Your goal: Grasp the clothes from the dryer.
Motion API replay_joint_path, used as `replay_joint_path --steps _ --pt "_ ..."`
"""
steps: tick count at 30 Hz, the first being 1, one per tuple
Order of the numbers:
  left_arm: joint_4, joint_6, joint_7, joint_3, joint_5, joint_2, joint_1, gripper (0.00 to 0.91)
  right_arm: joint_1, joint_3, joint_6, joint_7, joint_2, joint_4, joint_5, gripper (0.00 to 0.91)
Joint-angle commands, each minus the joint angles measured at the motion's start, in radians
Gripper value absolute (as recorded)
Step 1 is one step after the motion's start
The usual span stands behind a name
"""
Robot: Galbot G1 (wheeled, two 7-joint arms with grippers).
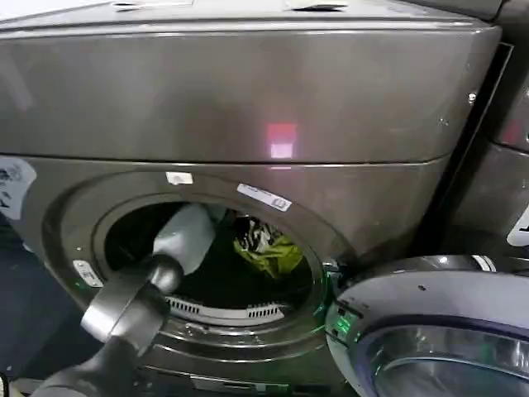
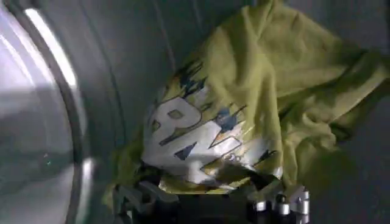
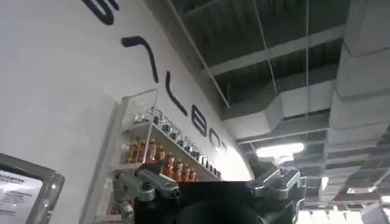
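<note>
Ahead of the jaws: the clothes, a crumpled yellow-green shirt with a white print, lie against the steel wall inside the dryer, its door swung open.
Left gripper: reached in through the porthole, jaws spread wide, one finger to each side of the bundle's near edge, nothing held.
Right gripper: parked away from the machine, pointing up at a ceiling and a shelf of bottles; jaws apart, empty.
Handling: probably light, soft and limp; it should drape and stretch rather than lift as one piece.
Hold: judged best on the bunched fold just between the jaws, pinching several layers, not a single loose edge.
Risk: fabric dragging on the drum rim.
</note>
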Motion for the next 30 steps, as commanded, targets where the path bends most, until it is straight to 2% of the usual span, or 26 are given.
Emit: replay_joint_path --steps 1,12,13,14,15,19,22,30 --pt "0.007 -0.013 -0.008 0.004 -0.12 -0.001 0.018 0.907 0.003 -0.004 0.002 0.0 0.0 0.0 -0.002 0.907" --pt "0.018 0.022 0.069 -0.002 -0.135 -0.003 0.039 0.907 0.002 -0.002 0.01 -0.001 -0.003 -0.009 -0.004 0.907" --pt "0.02 0.031 0.078 -0.002 -0.131 -0.002 0.038 0.876 0.002 -0.001 0.011 -0.001 -0.003 -0.009 -0.004 0.907" --pt "0.02 0.035 0.085 -0.002 -0.127 -0.001 0.036 0.626 0.002 -0.001 0.011 -0.001 -0.003 -0.008 -0.004 0.907" --pt "0.021 0.04 0.091 -0.002 -0.122 0.0 0.033 0.148 0.002 0.0 0.011 -0.001 -0.003 -0.009 -0.004 0.907" --pt "0.029 0.045 0.106 -0.004 -0.121 0.004 0.026 0.034 0.0 0.002 0.012 0.0 0.0 -0.005 -0.002 0.907" --pt "0.031 0.047 0.113 -0.007 -0.131 0.008 0.029 0.0 -0.004 0.008 0.013 0.0 -0.002 -0.007 -0.001 0.907" --pt "0.036 0.052 0.139 -0.025 -0.141 0.016 0.036 0.0 -0.011 0.017 0.015 0.0 -0.003 -0.005 0.002 0.907"
